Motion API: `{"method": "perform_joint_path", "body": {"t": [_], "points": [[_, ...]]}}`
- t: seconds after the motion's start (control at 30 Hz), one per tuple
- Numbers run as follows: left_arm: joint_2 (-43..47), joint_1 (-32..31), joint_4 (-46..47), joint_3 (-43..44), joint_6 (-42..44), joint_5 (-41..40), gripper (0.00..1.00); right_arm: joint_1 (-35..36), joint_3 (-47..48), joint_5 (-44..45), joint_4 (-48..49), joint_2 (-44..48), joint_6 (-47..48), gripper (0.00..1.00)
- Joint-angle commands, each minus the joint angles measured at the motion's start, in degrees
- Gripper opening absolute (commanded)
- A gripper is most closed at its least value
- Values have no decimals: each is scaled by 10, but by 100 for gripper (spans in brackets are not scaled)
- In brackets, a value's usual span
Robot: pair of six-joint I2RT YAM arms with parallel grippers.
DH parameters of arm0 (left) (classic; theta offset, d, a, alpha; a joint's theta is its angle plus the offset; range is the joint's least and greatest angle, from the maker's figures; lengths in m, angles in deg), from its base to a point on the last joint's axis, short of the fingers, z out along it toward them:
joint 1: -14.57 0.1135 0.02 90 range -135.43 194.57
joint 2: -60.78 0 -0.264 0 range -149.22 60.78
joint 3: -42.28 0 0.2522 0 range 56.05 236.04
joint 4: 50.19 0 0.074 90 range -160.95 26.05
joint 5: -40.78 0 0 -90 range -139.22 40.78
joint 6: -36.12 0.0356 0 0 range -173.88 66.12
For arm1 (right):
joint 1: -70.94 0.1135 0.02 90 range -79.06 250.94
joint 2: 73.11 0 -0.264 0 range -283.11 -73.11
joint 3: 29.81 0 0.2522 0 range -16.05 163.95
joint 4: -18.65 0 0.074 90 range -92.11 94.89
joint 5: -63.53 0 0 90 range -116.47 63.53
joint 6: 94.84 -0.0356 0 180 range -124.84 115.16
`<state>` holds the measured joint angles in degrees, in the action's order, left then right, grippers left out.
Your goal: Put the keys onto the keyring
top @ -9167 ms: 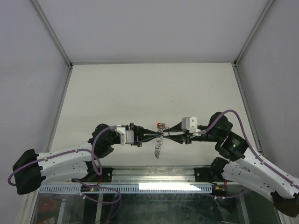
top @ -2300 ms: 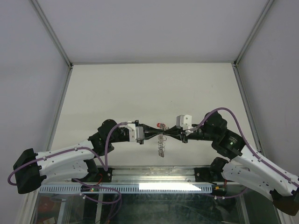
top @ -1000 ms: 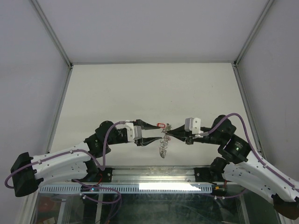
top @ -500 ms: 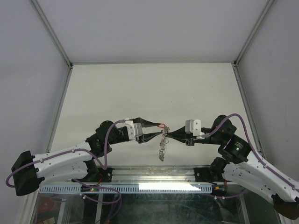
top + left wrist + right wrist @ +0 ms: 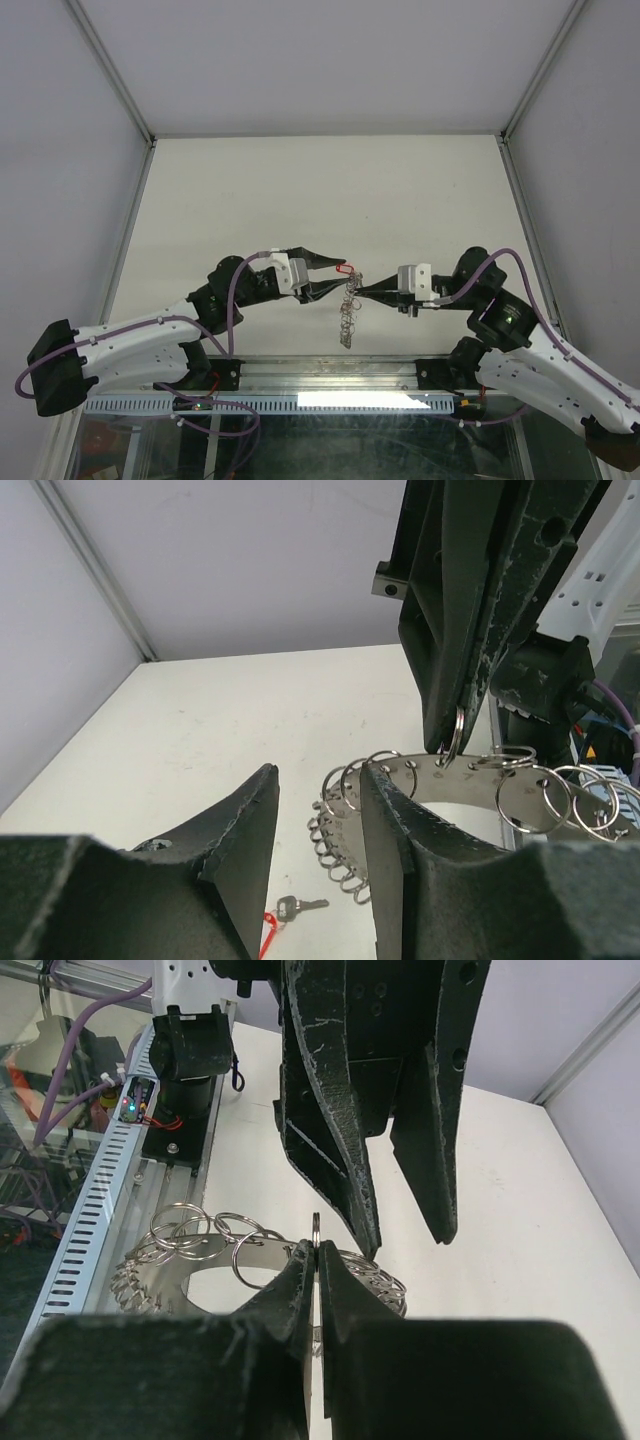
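The keyring (image 5: 348, 310) is a flat silver band hung with many small split rings. It dangles above the table from my right gripper (image 5: 358, 291), which is shut on one of its split rings (image 5: 316, 1228). The band also shows in the right wrist view (image 5: 190, 1260) and the left wrist view (image 5: 450, 780). My left gripper (image 5: 334, 278) is open and empty just left of the keyring, its fingers (image 5: 250, 820) spread. The keys, one tiny silver key with a red tag (image 5: 288, 910), lie on the table below it; the red tag shows from above (image 5: 343, 268).
White table (image 5: 300, 190) with grey walls on three sides and metal frame posts (image 5: 110, 70). An aluminium rail and cable duct (image 5: 330, 385) run along the near edge by the arm bases, seen also in the right wrist view (image 5: 110, 1220).
About two seconds ago both gripper tips met at the keyring. The left gripper has since opened and let go. The right gripper has drawn slightly right and holds the hanging keyring alone.
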<state>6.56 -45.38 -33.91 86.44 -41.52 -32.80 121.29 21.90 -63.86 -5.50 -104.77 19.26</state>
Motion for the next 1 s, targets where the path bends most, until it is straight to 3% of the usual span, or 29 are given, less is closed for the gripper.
{"method": "perform_joint_path", "body": {"t": [0.0,0.23,0.53,0.73,0.97], "points": [[-5,-1,30,33,-17,-16,37,0,5,-9,44,3,32,0],[4,-1,32,32,-23,-20,37,0,-22,-7,79,23,126,0],[76,-1,27,-8,-9,3,37,0,1,-14,83,22,240,0],[118,-1,32,-21,8,29,37,0,9,-35,110,19,232,0],[113,-1,67,-25,40,58,37,0,-12,-52,214,12,167,0]]}}
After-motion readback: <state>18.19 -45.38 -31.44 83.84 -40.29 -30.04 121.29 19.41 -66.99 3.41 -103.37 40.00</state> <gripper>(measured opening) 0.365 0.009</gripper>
